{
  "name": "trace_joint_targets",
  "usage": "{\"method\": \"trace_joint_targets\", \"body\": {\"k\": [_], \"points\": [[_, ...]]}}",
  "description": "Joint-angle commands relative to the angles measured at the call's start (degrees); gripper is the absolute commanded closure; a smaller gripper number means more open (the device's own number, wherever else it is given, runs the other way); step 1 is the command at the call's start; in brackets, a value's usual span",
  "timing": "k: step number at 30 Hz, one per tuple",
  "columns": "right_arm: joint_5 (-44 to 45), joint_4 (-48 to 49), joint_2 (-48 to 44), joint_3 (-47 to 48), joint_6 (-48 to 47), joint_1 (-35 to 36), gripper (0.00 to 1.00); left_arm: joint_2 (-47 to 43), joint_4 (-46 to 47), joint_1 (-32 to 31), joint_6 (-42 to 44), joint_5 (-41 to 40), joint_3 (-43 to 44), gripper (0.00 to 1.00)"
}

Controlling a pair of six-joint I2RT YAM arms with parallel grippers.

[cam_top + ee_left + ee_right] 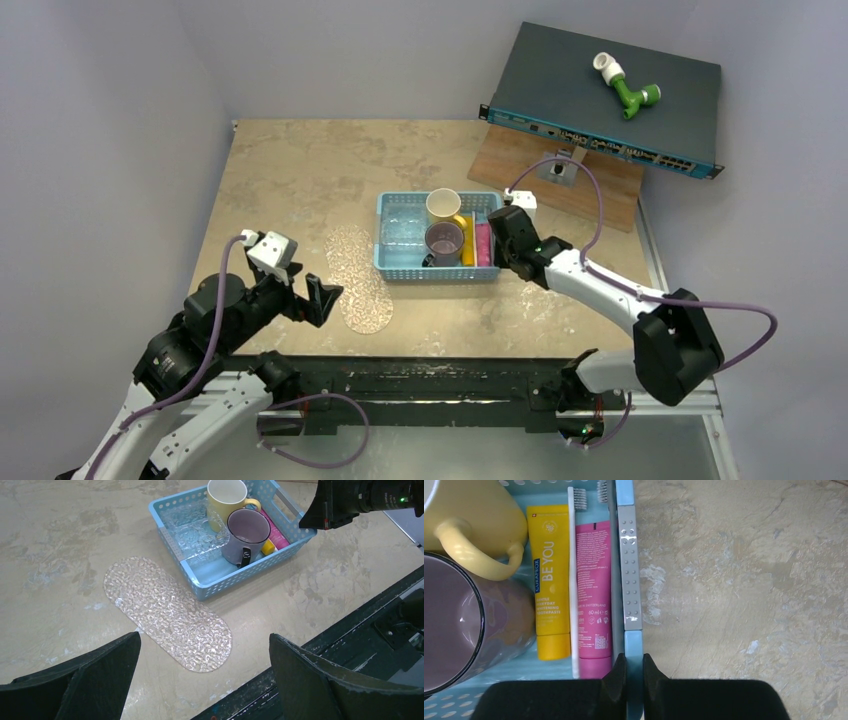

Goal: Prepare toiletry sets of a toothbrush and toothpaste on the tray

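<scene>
Quick count: two tubes, the yellow toothpaste (546, 580) and the pink toothpaste (593, 590). There are two brushes as well. A white toothbrush (572, 580) is wedged between the tubes, and what I think is a greyish toothbrush (602, 490) is squeezed against the wall, hard to make out. There are two mugs too, a yellow mug (443, 205) and a purple mug (444, 240).

All of that sits in one blue basket (435, 270). One tray (358, 280) lies on the table (280, 170) just left of the basket, its long axis running away from the arms, a bit slanted.

The right claw (634, 662) is pinched shut on the basket's right wall. The tubes lie just beside it along that wall, caps toward the claw, bristles at the far end. The left claw (202, 645) gapes wide with nothing in it, hanging by the tray's near end.
</scene>
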Motion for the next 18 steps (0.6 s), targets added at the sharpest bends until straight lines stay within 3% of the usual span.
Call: {"method": "trace_joint_targets", "body": {"k": [1, 9, 18], "points": [[7.0, 0.4, 0.2, 4.1, -1.4, -1.2, 0.92, 0.6, 0.9, -0.2, -0.1, -0.7, -0.2, 0.0], [6.1, -2.0, -0.6, 6.6, -2.6, -1.2, 0.49, 0.6, 1.0, -0.2, 0.1, -0.6, -0.2, 0.0], [-0.9, -4.4, -5.0, 8.8, -4.4, -0.2, 0.41, 0.1, 1.1, -0.2, 0.4, -0.6, -0.1, 0.0]]}}
